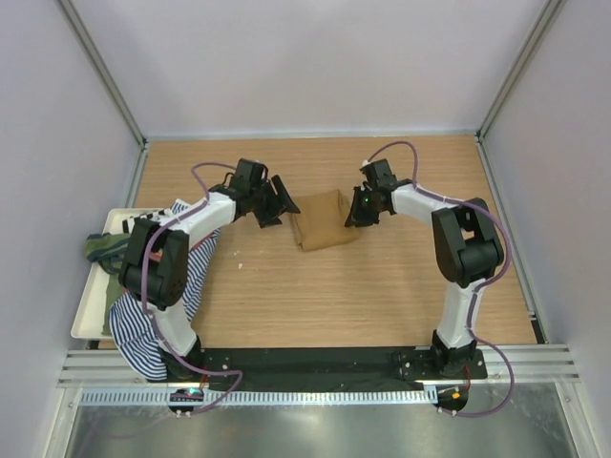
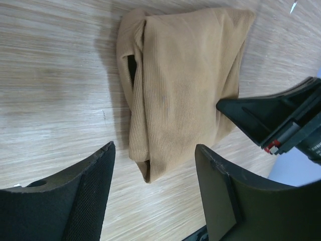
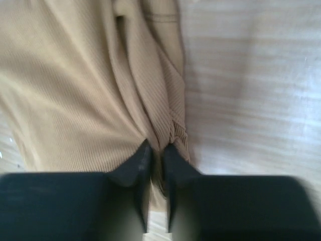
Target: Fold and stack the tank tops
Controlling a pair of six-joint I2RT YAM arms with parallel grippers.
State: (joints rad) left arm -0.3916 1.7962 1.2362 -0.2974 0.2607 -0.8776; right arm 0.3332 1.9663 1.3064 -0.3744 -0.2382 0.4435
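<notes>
The left arm rises from its base, elbow bent, with the forearm reaching forward and inward. The left jaws stand wide apart, both fingers spread and gripping nothing, and they face across toward the other arm. The right arm mirrors this pose, elbow high, forearm angled inward and wrist tipped down. The right jaws are drawn almost together, their fingertips pinching a bunched fold at the edge of the tan tank top.
</notes>
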